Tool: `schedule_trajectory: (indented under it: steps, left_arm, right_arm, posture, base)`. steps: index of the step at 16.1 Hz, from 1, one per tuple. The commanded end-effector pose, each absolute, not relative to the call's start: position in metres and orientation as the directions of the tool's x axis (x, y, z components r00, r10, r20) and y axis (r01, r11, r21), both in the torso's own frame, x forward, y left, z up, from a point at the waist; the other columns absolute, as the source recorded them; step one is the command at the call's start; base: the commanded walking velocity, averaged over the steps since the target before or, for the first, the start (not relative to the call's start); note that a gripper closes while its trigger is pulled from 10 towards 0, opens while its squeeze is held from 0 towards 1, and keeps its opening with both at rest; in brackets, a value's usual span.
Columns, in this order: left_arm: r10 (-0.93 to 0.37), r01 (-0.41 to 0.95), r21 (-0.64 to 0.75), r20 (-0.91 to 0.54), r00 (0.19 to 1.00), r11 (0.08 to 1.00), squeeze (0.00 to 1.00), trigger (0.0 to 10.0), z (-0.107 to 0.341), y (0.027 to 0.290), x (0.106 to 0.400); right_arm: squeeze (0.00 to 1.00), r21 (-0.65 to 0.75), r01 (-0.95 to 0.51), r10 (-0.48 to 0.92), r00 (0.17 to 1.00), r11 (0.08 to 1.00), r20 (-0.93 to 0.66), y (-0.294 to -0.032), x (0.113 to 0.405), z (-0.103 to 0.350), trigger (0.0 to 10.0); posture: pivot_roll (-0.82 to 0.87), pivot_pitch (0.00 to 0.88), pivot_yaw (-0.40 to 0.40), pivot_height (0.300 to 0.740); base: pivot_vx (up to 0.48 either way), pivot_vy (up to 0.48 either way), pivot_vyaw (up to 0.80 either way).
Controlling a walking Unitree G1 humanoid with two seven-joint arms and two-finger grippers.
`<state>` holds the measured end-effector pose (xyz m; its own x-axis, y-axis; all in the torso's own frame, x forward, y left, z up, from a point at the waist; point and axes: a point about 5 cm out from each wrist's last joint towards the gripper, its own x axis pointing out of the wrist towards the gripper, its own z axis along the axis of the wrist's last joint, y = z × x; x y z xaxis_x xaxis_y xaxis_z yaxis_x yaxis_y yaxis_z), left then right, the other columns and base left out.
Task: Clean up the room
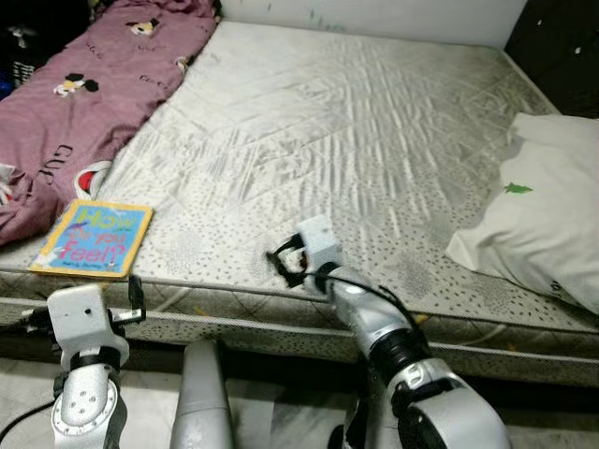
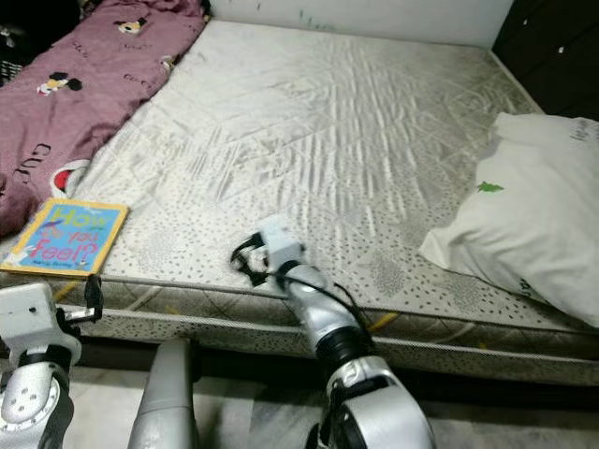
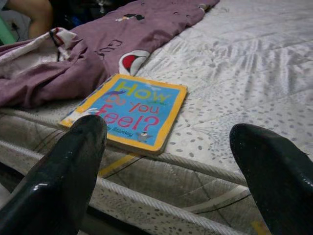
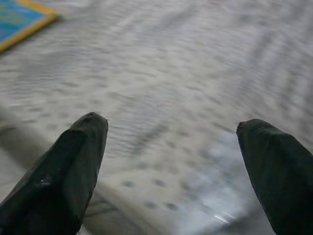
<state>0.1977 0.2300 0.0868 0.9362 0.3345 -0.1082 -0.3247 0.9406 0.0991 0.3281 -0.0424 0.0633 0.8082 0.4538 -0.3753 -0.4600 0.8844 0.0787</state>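
A blue and yellow picture book lies flat near the front left corner of the grey mattress. Just before the bed's edge, short of the book, my left gripper is open and empty. My right gripper is open over the mattress's front edge, to the right of the book, and holds nothing. A corner of the book shows in the blurred right wrist view. A purple cartoon-print blanket lies crumpled along the bed's left side, behind the book.
A white pillow rests on the bed's right side. Dark furniture stands at the far right, beyond the bed. The bed's front edge runs right before me. Part of a person shows beyond the blanket.
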Motion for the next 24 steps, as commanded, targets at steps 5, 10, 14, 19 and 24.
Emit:
schedule_trajectory:
  steps: [5,10,14,19,24]
  left_arm:
    - [0.317,-0.308,0.1,-0.092,0.944,0.946,0.0,10.0,0.092,0.226,0.205]
    - [0.302,-0.294,0.091,-0.104,0.948,0.952,0.0,10.0,0.09,0.223,0.21]
    - [0.279,-0.271,0.077,-0.127,0.952,0.96,0.0,10.0,0.087,0.22,0.21]
    - [0.28,-0.273,0.063,-0.144,0.949,0.96,0.0,10.0,0.087,0.218,0.205]
    - [0.285,-0.279,0.06,-0.153,0.946,0.958,0.0,10.0,0.087,0.217,0.203]
  right_arm:
    - [0.0,0.057,-0.314,0.31,0.863,0.948,-0.399,-0.052,0.339,0.066,10.0]
    - [0.0,0.15,-0.247,0.288,0.821,0.958,-0.494,-0.05,0.334,0.051,10.0]
    - [0.0,0.195,-0.246,0.312,0.798,0.95,-0.515,-0.039,0.33,0.05,10.0]
    - [0.0,0.215,-0.253,0.331,0.776,0.943,-0.537,-0.024,0.327,0.049,10.0]
    - [0.0,0.256,-0.261,0.361,0.762,0.931,-0.538,-0.008,0.323,0.052,0.0]
  posture:
    - [0.23,0.035,-0.068,0.54]
    - [0.23,0.03,-0.067,0.54]
    - [0.23,0.029,-0.065,0.54]
    - [0.24,0.046,-0.077,0.54]
    - [0.24,0.056,-0.081,0.54]
  base:
    - [0.0,0.0,0.0]
    - [0.0,0.0,0.0]
    - [0.0,0.0,0.0]
    - [0.0,0.0,0.0]
    - [0.0,0.0,0.0]
